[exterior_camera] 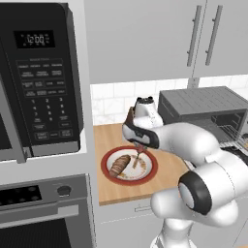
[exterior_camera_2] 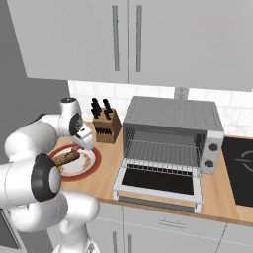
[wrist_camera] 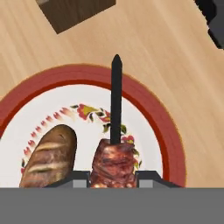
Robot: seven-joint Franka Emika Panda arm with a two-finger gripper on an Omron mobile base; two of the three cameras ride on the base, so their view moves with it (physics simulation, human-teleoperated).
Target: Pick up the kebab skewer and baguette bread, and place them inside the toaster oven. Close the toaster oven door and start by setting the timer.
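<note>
A: Clamping down on the kebab skewer (wrist_camera: 114, 164) right now, gripper (wrist_camera: 113, 178) with 2 dark tips pressed against the meaty chunk from either side. Looks properly grasped in the hand view, dark spike (wrist_camera: 116, 98) poking away from the fingers over the plate (wrist_camera: 168, 131).

B: Yep, same from the left base view. Gripper (exterior_camera: 139, 149) low over the red-rimmed plate (exterior_camera: 107, 157), skewer (exterior_camera: 137, 159) hanging just under it. Can't tell if lifted clear of the plate or touching though.

A: Baguette bread (wrist_camera: 49, 156) lying right beside the skewer on the plate's white centre, untouched. Shows as a brown loaf (exterior_camera: 119, 165) in the left view and (exterior_camera_2: 66, 158) in the right one.

B: Sitting on the wooden counter (exterior_camera_2: 106, 168), all of it. Knife block (exterior_camera_2: 105, 126) just behind the plate, between plate and toaster oven (exterior_camera_2: 173, 131).

A: Toaster oven door (exterior_camera_2: 159, 184) dropped flat open, wire rack (exterior_camera_2: 163, 152) visible inside, 2 knobs on the right panel. Well apart from the plate still.

B: Black microwave (exterior_camera: 38, 77) up left, steel oven (exterior_camera: 43, 213) under it. Cabinets (exterior_camera_2: 148, 34) overhead.
</note>
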